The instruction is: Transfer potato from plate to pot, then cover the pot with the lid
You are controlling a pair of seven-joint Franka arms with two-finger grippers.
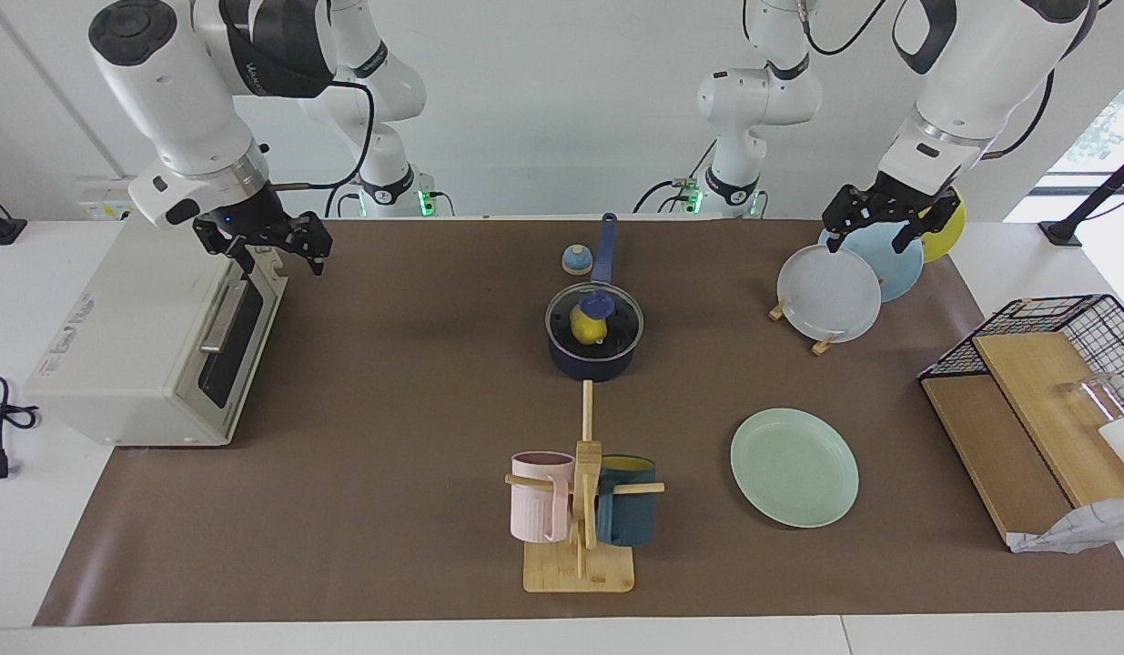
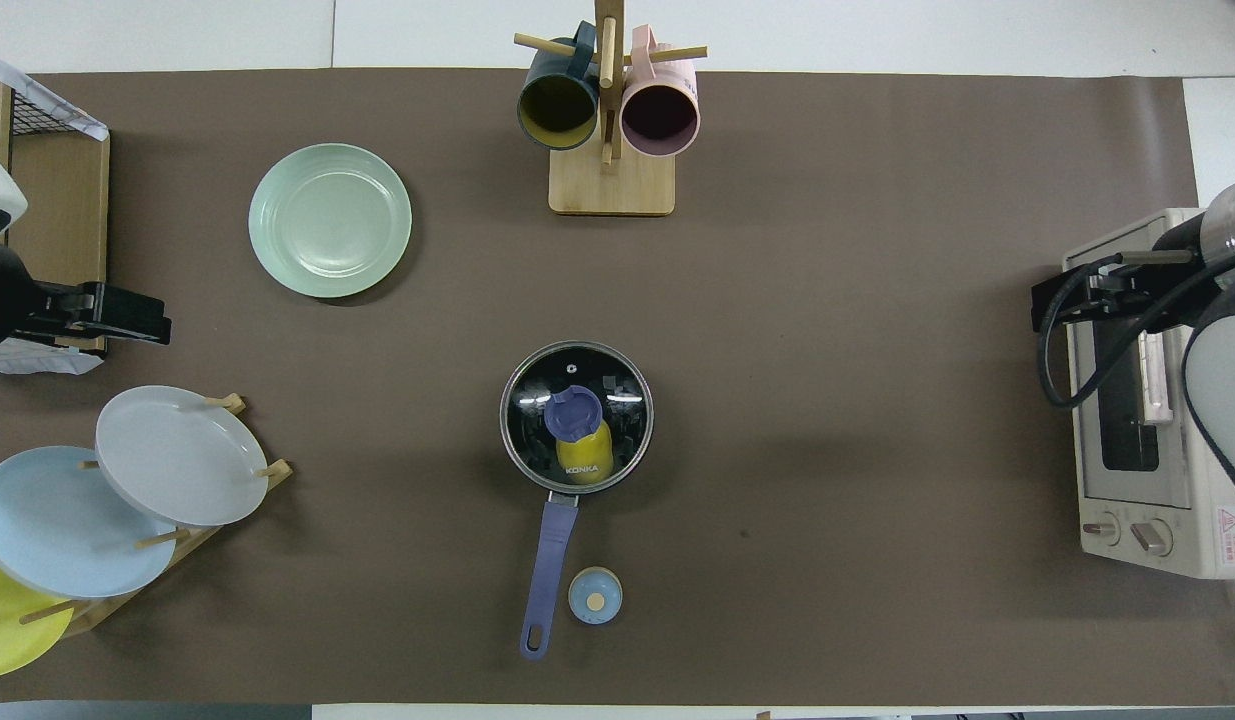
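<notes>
Potato (image 1: 585, 323) inside lidded pot (image 1: 591, 362)

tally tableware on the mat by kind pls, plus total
Plates: 4 – mint-green plate flat on the mat, grey-white, light blue and yellow upright in the rack
Mugs: 2 – pink mug, dark teal mug
Pots: 1 – pot, holding the potato
Lids: 1 – lid, on the pot
Total: 8

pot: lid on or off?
On. The lid sits flat on the pot, its metal rim matching the pot's rim in both views; the potato shows through the glass inside.
</notes>
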